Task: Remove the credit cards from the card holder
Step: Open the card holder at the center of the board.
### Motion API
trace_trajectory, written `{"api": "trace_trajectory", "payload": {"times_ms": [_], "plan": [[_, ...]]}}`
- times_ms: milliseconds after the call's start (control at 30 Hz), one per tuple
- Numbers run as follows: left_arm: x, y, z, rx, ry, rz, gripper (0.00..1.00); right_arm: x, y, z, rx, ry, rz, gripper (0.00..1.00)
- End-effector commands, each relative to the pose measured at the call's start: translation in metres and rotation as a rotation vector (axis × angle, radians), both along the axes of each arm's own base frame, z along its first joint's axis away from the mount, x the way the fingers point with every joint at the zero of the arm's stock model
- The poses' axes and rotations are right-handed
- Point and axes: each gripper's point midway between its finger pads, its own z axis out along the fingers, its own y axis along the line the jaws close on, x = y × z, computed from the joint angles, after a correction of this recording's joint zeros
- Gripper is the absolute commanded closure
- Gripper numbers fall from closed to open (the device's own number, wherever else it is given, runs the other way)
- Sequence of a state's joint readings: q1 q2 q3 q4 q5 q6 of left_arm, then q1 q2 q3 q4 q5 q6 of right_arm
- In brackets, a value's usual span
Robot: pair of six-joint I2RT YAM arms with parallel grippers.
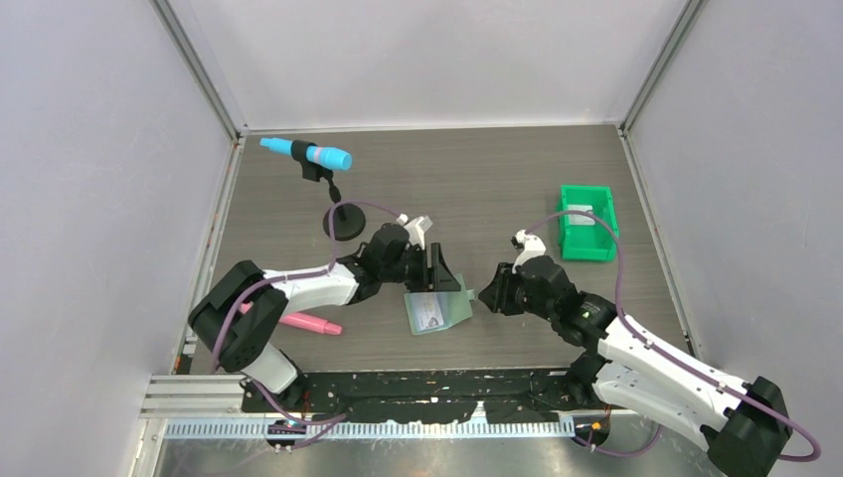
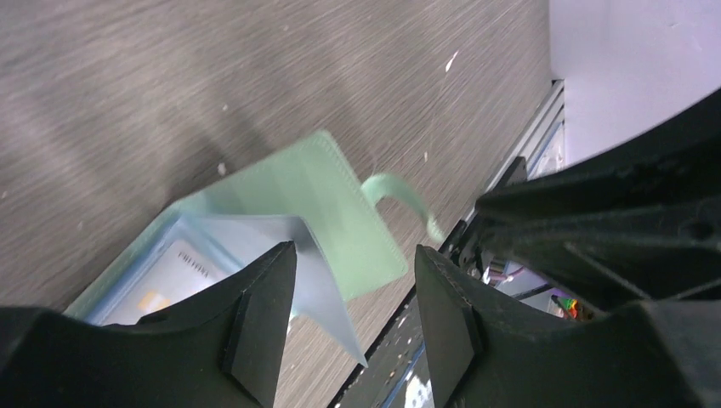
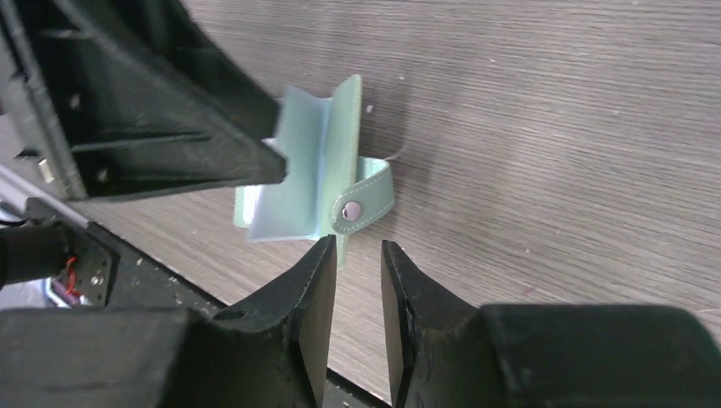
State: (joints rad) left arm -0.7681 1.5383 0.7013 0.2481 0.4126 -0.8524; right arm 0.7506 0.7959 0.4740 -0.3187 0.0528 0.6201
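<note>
Left gripper (image 2: 353,255), fingers apart, is hovering over the open card holder (image 2: 336,208), a credit card (image 2: 174,270) showing in the pocket beside one finger. Right gripper (image 3: 357,248), fingers narrowly apart, is facing the snap strap (image 3: 367,197) just ahead; the left arm lies nearer the card.

Green bin (image 1: 587,224) right; blue marker (image 1: 306,152) on stand (image 1: 344,221); pink marker (image 1: 310,322) left

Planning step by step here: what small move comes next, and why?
Probably ease the right gripper forward and close on the card holder by its snap strap: its edge lies at the open fingertips, and a card sits pocketed near the open left gripper.
</note>
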Motion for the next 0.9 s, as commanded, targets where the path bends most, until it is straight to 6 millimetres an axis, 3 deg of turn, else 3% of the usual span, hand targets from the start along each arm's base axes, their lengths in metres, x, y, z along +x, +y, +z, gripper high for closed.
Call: {"api": "trace_trajectory", "payload": {"times_ms": [0,167,300,567,667,767,867], "plan": [[0.016,-0.025,0.028,-0.081,-0.064,-0.027,0.45,-0.005,0.021,0.032,0.111,-0.063,0.113,0.68],[0.023,-0.035,0.024,-0.074,-0.059,-0.031,0.45,-0.010,0.036,0.037,0.181,-0.076,0.179,0.70],[0.026,-0.037,0.007,-0.050,-0.035,-0.030,0.45,-0.012,0.043,0.043,0.229,-0.081,0.193,0.71],[0.031,-0.038,-0.002,-0.021,-0.032,-0.020,0.45,-0.010,0.054,0.052,0.271,-0.090,0.198,0.64],[0.034,-0.039,0.004,-0.035,-0.019,-0.003,0.45,-0.013,0.063,0.049,0.279,-0.082,0.220,0.67],[0.042,-0.039,0.030,-0.111,-0.004,0.020,0.45,-0.011,0.073,0.040,0.274,-0.077,0.219,0.69],[0.056,-0.024,0.053,-0.105,-0.027,0.065,0.45,-0.010,0.083,0.030,0.281,-0.076,0.223,0.71]]}}
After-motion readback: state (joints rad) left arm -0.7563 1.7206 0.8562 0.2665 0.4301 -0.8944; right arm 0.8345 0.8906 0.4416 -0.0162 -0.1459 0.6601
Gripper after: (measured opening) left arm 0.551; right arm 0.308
